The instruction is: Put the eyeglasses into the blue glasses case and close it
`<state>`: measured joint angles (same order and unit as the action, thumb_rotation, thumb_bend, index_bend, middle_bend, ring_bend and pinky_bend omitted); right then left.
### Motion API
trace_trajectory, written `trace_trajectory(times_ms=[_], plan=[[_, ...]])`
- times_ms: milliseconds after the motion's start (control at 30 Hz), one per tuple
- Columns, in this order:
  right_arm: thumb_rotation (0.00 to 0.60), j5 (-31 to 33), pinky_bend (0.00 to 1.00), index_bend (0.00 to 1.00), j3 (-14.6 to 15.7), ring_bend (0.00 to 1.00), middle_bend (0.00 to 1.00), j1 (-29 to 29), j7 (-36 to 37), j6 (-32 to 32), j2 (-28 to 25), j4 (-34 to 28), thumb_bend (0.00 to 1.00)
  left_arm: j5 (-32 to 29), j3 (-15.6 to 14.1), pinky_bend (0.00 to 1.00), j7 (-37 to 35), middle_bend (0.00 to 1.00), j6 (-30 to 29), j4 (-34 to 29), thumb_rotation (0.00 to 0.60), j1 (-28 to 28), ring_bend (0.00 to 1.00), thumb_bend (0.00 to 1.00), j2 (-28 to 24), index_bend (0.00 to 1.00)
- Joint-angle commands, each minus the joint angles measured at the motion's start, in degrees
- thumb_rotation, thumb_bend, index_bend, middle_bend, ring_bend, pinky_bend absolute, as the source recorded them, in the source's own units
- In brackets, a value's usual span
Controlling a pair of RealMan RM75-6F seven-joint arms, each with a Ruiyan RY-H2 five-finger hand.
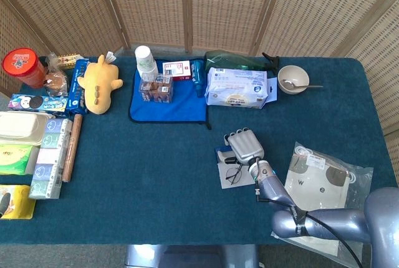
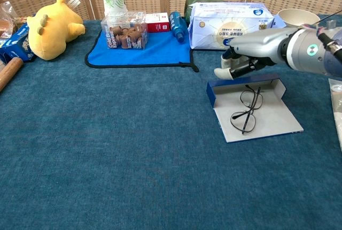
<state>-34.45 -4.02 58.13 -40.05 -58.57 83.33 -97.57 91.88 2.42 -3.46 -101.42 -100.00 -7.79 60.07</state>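
Right robot hand point(image 2: 243, 61) — fingers curled just above the rear wall of the open, flat blue glasses case point(image 2: 256, 113); thin black-framed eyeglasses point(image 2: 246, 108) lie inside — toward the table's right edge.

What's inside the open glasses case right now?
The eyeglasses lie on the open blue glasses case's grey lining. The right hand hovers at its back wall, covering that edge in the head view.
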Motion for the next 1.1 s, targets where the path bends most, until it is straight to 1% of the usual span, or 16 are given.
trace_trajectory(times_ms=[33, 67, 100, 133, 167, 200, 233, 267, 300, 400, 567, 667, 1100], plan=[[0.129, -9.5, 0.3, 0.34, -0.9, 0.29, 0.4, -2.8, 5.5, -2.5, -2.1, -3.4, 0.44, 0.1, 0.0, 0.0, 0.1, 0.13, -0.1, -0.1, 0.6, 0.0, 0.0, 0.29, 0.0, 0.21], [0.193, -13.2, 0.3, 0.34, -0.7, 0.28, 0.39, -3.8, 6.8, -3.6, -2.7, -4.0, 0.44, 0.2, -0.1, 0.0, 0.1, 0.13, -0.1, -0.1, 0.6, 0.0, 0.0, 0.29, 0.0, 0.21], [0.24, -16.1, 0.29, 0.32, -0.5, 0.27, 0.38, -4.5, 7.9, -4.4, -3.2, -4.3, 0.44, 0.2, -0.1, 0.0, 0.2, 0.13, -0.1, -0.1, 0.6, 0.0, 0.0, 0.29, 0.1, 0.21], [0.264, -19.2, 0.29, 0.3, 0.1, 0.26, 0.37, -5.5, 8.9, -5.5, -3.8, -4.6, 0.43, 0.2, -0.2, 0.0, 0.2, 0.13, -0.1, -0.1, 0.6, -0.1, 0.0, 0.29, 0.1, 0.21], [0.294, -21.5, 0.28, 0.26, 0.8, 0.25, 0.35, -6.4, 9.4, -6.5, -4.4, -4.8, 0.42, 0.1, -0.2, 0.0, 0.1, 0.13, 0.0, -0.1, 0.6, -0.1, 0.0, 0.29, 0.1, 0.21], [0.311, -24.0, 0.28, 0.23, 1.5, 0.24, 0.33, -7.5, 10.3, -7.4, -4.7, -4.6, 0.41, 0.0, -0.3, 0.0, 0.0, 0.13, 0.0, 0.0, 0.6, -0.1, 0.0, 0.29, 0.1, 0.21], [0.322, -24.8, 0.27, 0.2, 1.9, 0.23, 0.31, -7.9, 10.5, -7.7, -4.9, -4.4, 0.39, 0.0, -0.3, 0.0, 0.0, 0.13, 0.0, 0.0, 0.6, -0.1, 0.0, 0.29, 0.2, 0.21], [0.335, -26.3, 0.27, 0.17, 3.0, 0.21, 0.29, -8.9, 10.6, -8.2, -5.0, -3.9, 0.37, 0.0, -0.3, 0.0, 0.0, 0.13, 0.1, 0.1, 0.6, 0.0, 0.0, 0.29, 0.2, 0.21], [0.34, -27.3, 0.27, 0.14, 3.5, 0.2, 0.28, -9.6, 11.0, -8.4, -4.7, -3.5, 0.34, 0.1, -0.3, 0.0, 0.0, 0.13, 0.2, 0.1, 0.6, 0.0, 0.0, 0.29, 0.2, 0.21], [0.342, -29.4, 0.27, 0.12, 4.2, 0.19, 0.25, -11.6, 12.7, -9.3, -3.1, -1.0, 0.26, 0.4, -0.2, 0.0, 0.2, 0.13, 0.2, 0.0, 0.6, 0.2, 0.0, 0.29, 0.3, 0.21], [0.352, -32.3, 0.26, 0.11, 4.1, 0.16, 0.23, -13.7, 16.1, -10.2, -0.4, 3.0, 0.22, 0.5, -0.2, 0.0, 0.6, 0.13, 0.2, -0.3, 0.6, 0.4, 0.0, 0.29, 0.2, 0.21], [0.355, -34.9, 0.25, 0.11, 3.8, 0.16, 0.23, -14.7, 17.6, -10.9, 1.9, 6.8, 0.19, 0.7, -0.1, 0.0, 1.0, 0.13, 0.0, -0.7, 0.6, 0.4, 0.0, 0.29, 0.0, 0.21], [0.357, -37.5, 0.25, 0.12, 1.4, 0.16, 0.23, -16.0, 22.6, -8.8, 6.6, 13.8, 0.17, 0.7, -0.4, 0.0, 1.7, 0.13, -0.4, -1.4, 0.6, 0.0, 0.0, 0.29, -0.5, 0.21]])
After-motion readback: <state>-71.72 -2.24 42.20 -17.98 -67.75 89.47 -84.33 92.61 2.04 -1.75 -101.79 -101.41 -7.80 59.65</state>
